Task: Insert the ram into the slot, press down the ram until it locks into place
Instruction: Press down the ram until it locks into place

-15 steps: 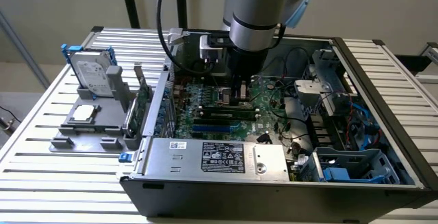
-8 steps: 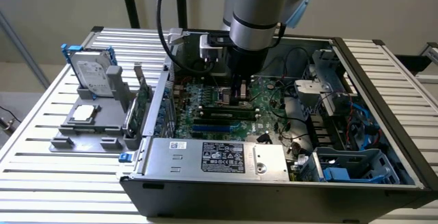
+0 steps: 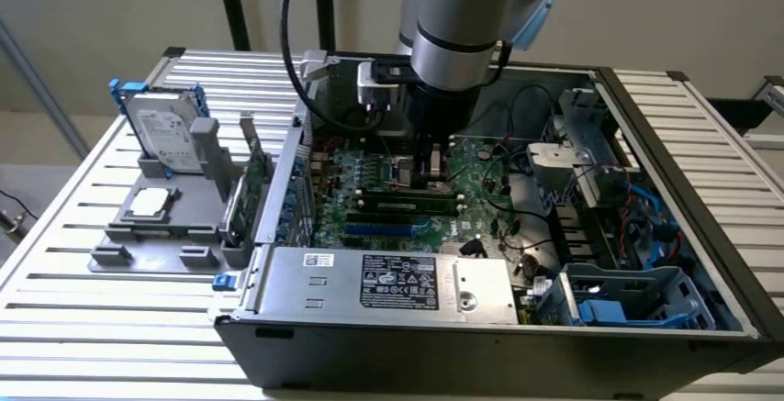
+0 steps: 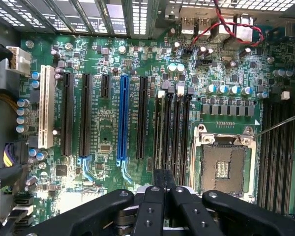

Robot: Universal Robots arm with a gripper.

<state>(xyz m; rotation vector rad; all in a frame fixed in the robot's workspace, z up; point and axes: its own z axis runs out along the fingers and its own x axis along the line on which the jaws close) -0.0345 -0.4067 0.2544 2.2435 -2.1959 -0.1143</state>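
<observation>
- An open computer case lies on a slatted table, lid off, so the arm can reach straight down to the motherboard.
- One robot arm comes down from the upper middle of the exterior view. Its one gripper is low over the board at the centre of the frame.
- The ram, a single green stick with dark chips, lies lengthwise just below the gripper in the exterior view. It appears to sit in the slot rather than loose on the board. I cannot tell whether it has locked.
- The gripper stands near the middle of the ram's length in the exterior view, probably so that a downward push lands on the ram.
- In the wrist view the gripper has its two fingers drawn close together, with nothing between them. I cannot tell whether they bear on the ram.
- The slot is one of about four black memory slots running side by side away from the gripper. A second group of about four is on the other side of the one silver socket.
- Among the expansion slots there is one blue slot and one white slot; the rest are black.
- At the left of the exterior view, one grey fixture outside the case holds one hard drive upright, where parts can be picked up.
</observation>
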